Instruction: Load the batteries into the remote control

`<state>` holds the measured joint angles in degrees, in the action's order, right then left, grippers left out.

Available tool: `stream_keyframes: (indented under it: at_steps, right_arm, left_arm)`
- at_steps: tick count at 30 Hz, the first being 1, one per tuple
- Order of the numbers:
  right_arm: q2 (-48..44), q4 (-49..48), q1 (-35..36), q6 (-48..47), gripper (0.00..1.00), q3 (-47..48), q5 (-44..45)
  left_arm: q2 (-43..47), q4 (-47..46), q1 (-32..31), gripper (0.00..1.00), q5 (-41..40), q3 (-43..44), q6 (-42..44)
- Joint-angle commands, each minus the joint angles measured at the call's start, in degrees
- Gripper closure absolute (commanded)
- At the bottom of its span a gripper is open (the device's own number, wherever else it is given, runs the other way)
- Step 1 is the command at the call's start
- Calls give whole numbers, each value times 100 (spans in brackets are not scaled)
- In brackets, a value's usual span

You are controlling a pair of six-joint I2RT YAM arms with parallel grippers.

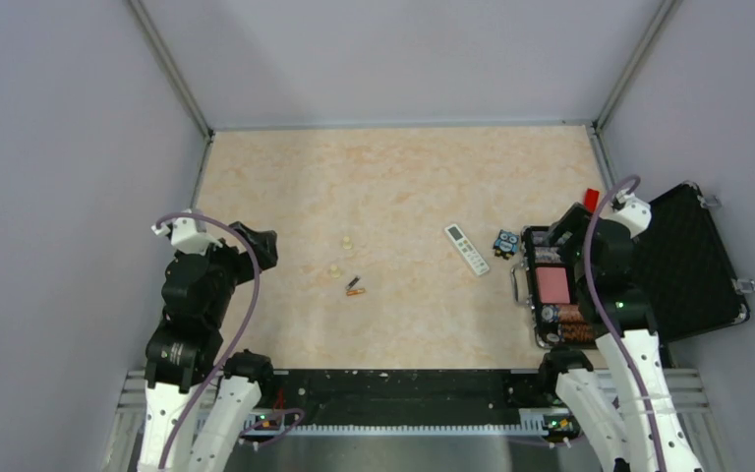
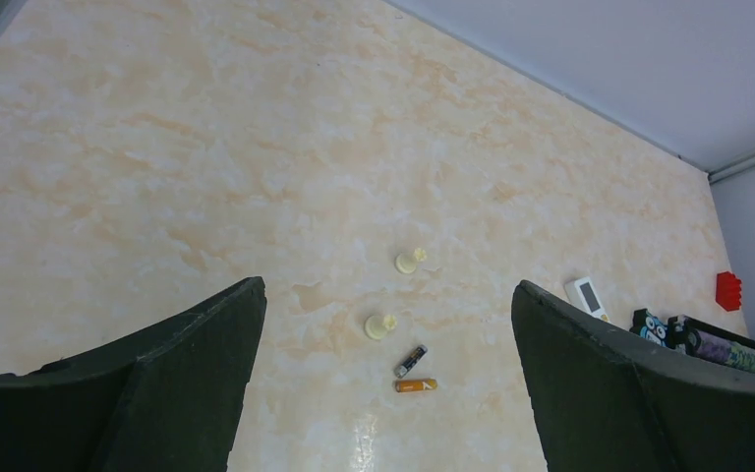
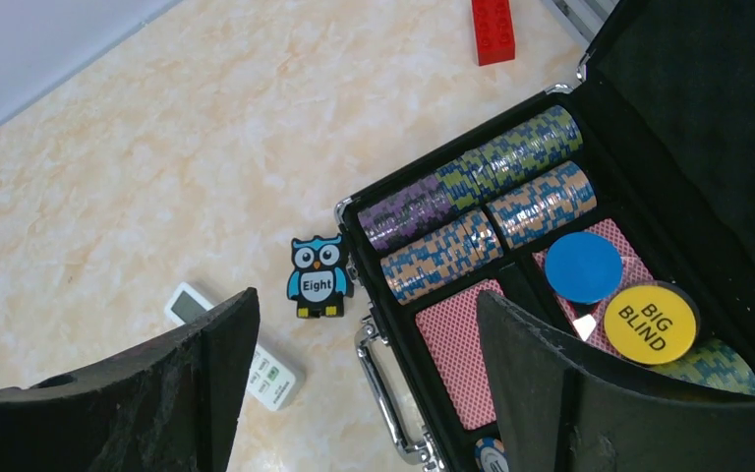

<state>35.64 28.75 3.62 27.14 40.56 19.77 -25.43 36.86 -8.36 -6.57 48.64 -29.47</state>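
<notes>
Two batteries (image 1: 355, 287) lie side by side mid-table; in the left wrist view one shows black (image 2: 411, 361) and one orange (image 2: 416, 385). The white remote control (image 1: 466, 249) lies face up to their right, display end away from me, and is partly hidden by a finger in the right wrist view (image 3: 271, 374). My left gripper (image 1: 256, 246) is open and empty, well left of the batteries. My right gripper (image 1: 560, 241) is open and empty, above the black case's left edge, right of the remote.
An open black case (image 1: 693, 265) with chip rolls (image 3: 472, 206), cards and a yellow disc stands at the right. A blue owl tile (image 1: 504, 242) lies between remote and case. Two cream lumps (image 1: 340, 255) lie beyond the batteries. A red brick (image 3: 493, 29) lies behind the case.
</notes>
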Motion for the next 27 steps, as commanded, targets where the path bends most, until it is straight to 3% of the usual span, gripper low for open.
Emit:
stream_keyframes:
  at_steps: [1, 6, 11, 14, 18, 23, 27]
  right_arm:
    - [79, 743, -39, 5, 20, 656, -1]
    - [393, 1043, -33, -231, 14, 919, -561]
    - [726, 915, -30, -390, 10, 880, -1654]
    - [956, 550, 98, -361, 10, 672, -2401]
    - [1327, 230, 866, -309, 11, 530, -2057]
    - [2127, -42, 1933, -375, 13, 545, -1134]
    - [2941, -440, 2064, -643, 15, 641, -1193]
  left_arm:
    - [-30, 10, -25, 1, -176, 234, -226]
    - [20, 80, -25, 1, -266, 181, -749]
    - [-92, 55, -25, 1, 1045, 167, -419]
    - [-38, -157, -25, 1, 1094, -156, -397]
    - [196, -893, -25, 1, 1966, -733, -240]
    - [-95, -1124, -25, 1, 2444, -762, -370]
    - [-215, -1289, -24, 1, 2661, -730, -264]
